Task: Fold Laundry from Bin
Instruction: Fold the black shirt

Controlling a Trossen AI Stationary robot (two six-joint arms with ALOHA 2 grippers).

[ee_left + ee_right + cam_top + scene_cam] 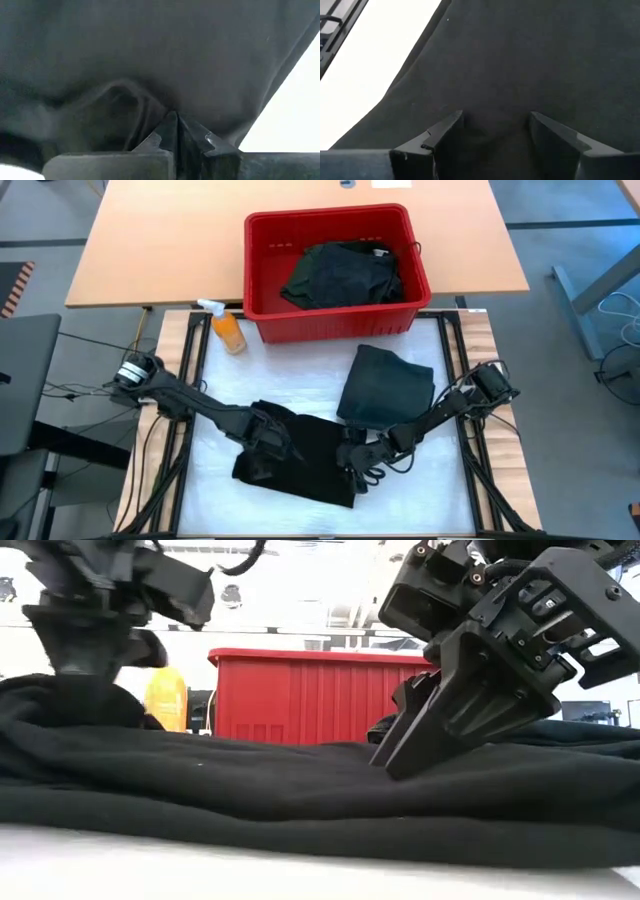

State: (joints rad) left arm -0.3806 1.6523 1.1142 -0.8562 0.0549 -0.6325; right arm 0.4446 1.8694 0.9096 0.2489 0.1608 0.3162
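Black garment [300, 455] on the worktop [420, 500]: my left end effector [175, 120] pinched together on a fold, fingertips half buried. My right end effector [495, 125], beside it, spread apart, pressing the same cloth, whose far edge it hides.

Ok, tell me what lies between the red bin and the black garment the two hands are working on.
In the high view, a folded dark green garment lies on the white mat between the bin and the black garment.

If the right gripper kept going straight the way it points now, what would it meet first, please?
Most likely the black garment spread on the table: the open right gripper angles down at it, fingertips apparently at the cloth.
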